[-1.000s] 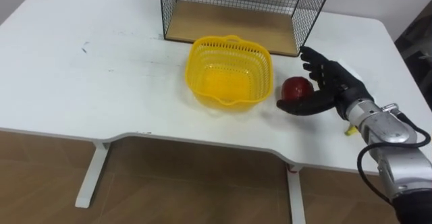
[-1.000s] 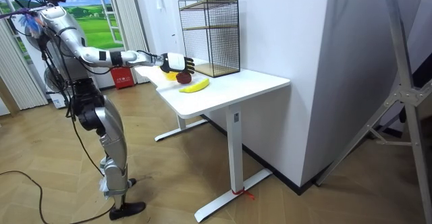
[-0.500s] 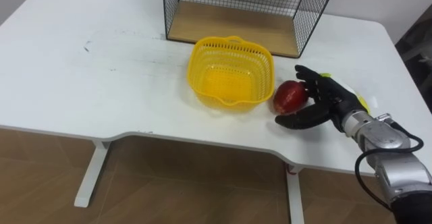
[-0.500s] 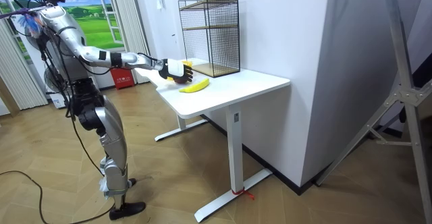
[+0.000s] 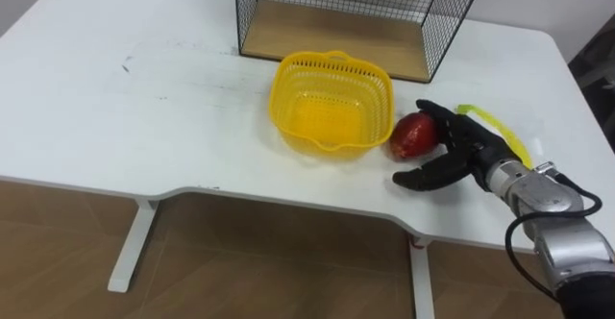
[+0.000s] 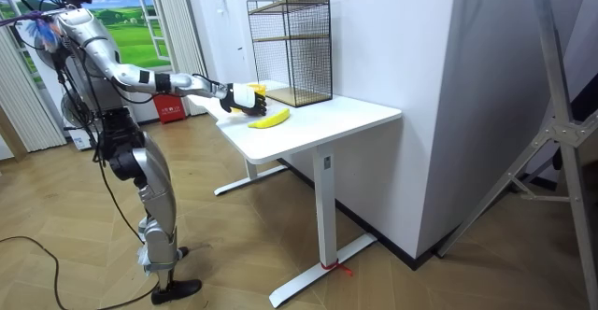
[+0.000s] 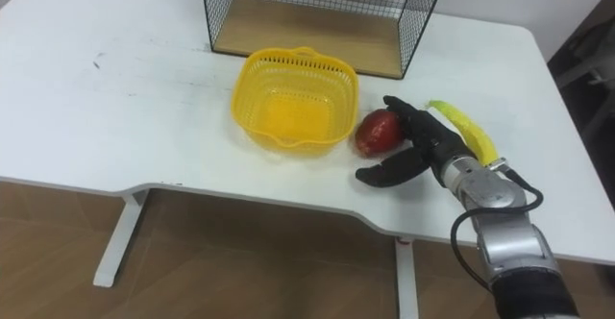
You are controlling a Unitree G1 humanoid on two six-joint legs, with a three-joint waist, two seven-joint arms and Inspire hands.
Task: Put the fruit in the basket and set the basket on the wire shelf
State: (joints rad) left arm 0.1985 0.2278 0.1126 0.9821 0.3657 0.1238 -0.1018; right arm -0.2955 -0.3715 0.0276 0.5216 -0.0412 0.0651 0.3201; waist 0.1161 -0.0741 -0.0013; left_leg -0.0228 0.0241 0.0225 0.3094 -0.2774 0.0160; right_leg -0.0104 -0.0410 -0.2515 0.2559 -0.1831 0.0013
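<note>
Cupping my right hand (image 5: 463, 152) wide open round the red fruit (image 5: 411, 134), fingers at its far side and thumb spread over the tabletop (image 5: 144, 98), I see the fruit just beside the yellow basket (image 5: 284, 108), a banana (image 5: 500, 127) behind the hand, and the wire shelf (image 5: 346, 12) beyond.

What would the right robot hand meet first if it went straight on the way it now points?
The red fruit, lying just ahead of the open right robot hand; whether they already touch is unclear. Beyond it stands the yellow basket.
</note>
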